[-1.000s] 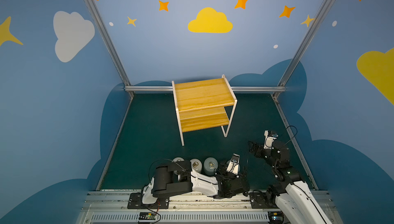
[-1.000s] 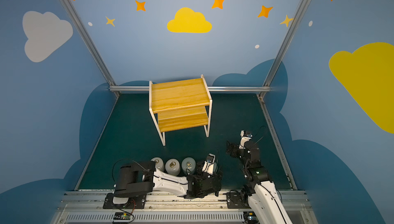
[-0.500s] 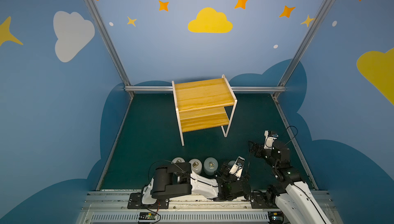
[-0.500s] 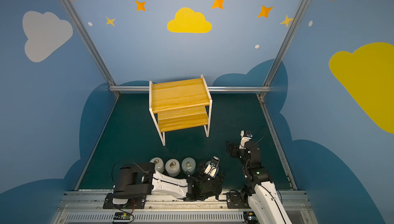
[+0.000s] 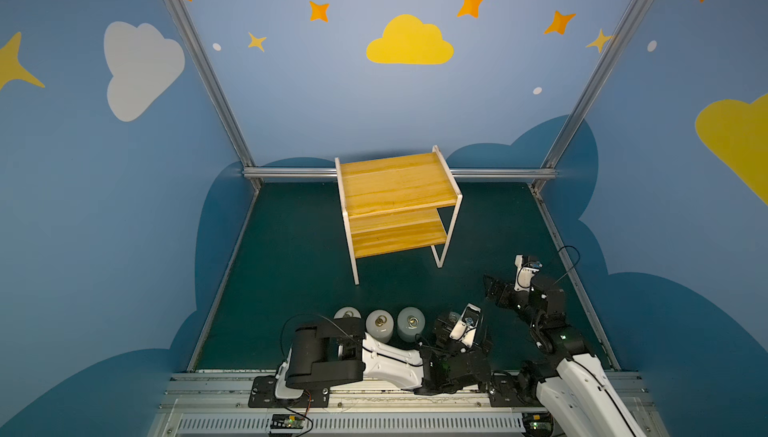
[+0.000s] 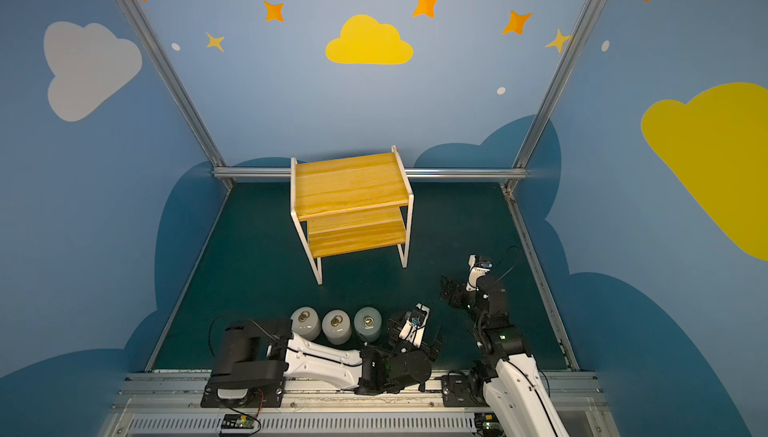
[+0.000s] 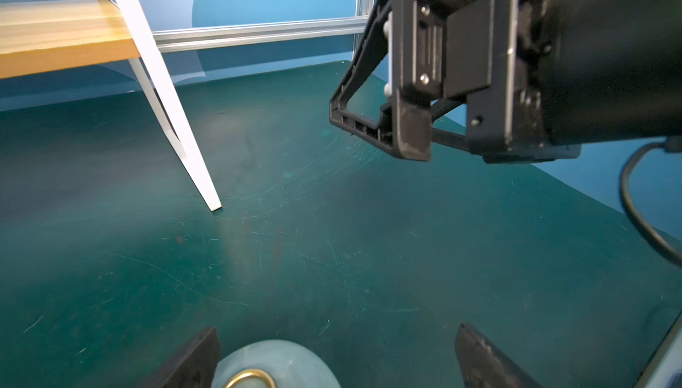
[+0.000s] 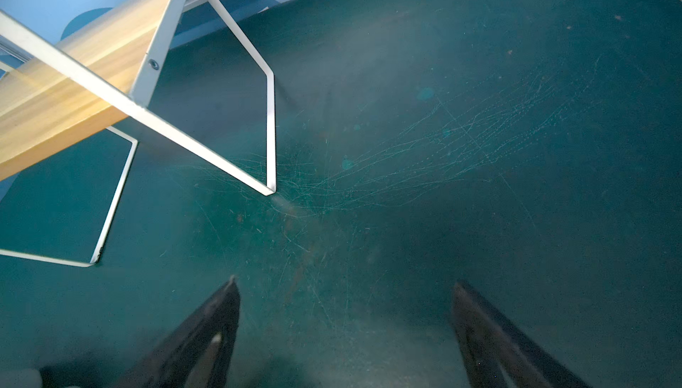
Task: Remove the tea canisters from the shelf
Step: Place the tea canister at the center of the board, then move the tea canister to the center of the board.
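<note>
The shelf (image 5: 395, 202) stands at the back of the desk (image 5: 291, 268); three tea canisters (image 5: 379, 324) line up before it, a fourth canister (image 7: 275, 360) rightmost.

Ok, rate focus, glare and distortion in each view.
In both top views the light is even, but the wide lens splays the wall posts. Left wrist view: the canister at the edge is soft. Right wrist view: the fingers are blurred, with a pale sheen on the scratched mat.

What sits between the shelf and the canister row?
Nothing: bare green mat between the shelf and the canister row, in both top views.
</note>
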Robot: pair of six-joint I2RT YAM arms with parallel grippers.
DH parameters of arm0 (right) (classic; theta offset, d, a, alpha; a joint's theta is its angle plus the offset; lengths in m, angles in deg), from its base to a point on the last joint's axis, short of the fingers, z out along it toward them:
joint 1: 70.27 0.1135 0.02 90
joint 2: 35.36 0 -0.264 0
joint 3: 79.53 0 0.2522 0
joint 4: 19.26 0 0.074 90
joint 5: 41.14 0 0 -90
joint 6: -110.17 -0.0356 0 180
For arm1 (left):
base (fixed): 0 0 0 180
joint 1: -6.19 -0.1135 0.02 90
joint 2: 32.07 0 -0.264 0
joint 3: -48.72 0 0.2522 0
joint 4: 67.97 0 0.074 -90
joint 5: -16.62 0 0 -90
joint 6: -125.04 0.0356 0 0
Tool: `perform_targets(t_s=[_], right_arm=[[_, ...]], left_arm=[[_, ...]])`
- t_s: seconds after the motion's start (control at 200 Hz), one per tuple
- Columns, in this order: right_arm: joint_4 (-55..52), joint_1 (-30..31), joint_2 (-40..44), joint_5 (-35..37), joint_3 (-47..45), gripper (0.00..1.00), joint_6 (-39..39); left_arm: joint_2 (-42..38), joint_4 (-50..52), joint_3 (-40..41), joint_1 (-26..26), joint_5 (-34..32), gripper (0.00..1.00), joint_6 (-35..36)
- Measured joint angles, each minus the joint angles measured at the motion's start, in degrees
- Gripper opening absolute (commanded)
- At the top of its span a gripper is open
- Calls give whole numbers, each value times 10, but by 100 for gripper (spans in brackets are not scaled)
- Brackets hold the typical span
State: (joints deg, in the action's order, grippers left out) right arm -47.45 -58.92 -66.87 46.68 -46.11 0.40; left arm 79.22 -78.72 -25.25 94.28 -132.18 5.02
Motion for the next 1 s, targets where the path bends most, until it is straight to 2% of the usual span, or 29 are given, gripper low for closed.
perform_targets(t_s=[0.14, 0.28, 0.451, 0.771, 1.001], right_arm=[[-2, 0, 1, -3, 0, 92, -9], [-23, 0, 0, -6, 2, 91, -29], [-73, 0, -4, -27, 18, 89, -52], [-172, 9, 28, -68, 23, 83, -100], [-212, 68, 23, -57, 23, 81, -147]], left_arm=[[0, 0, 0, 0, -1, 100, 7], [-7, -13, 0, 0, 1, 100, 49], [-73, -29, 35, -13, 32, 99, 98], [-248, 69, 84, -116, 119, 98, 120], [-312, 150, 113, -182, 166, 98, 121]])
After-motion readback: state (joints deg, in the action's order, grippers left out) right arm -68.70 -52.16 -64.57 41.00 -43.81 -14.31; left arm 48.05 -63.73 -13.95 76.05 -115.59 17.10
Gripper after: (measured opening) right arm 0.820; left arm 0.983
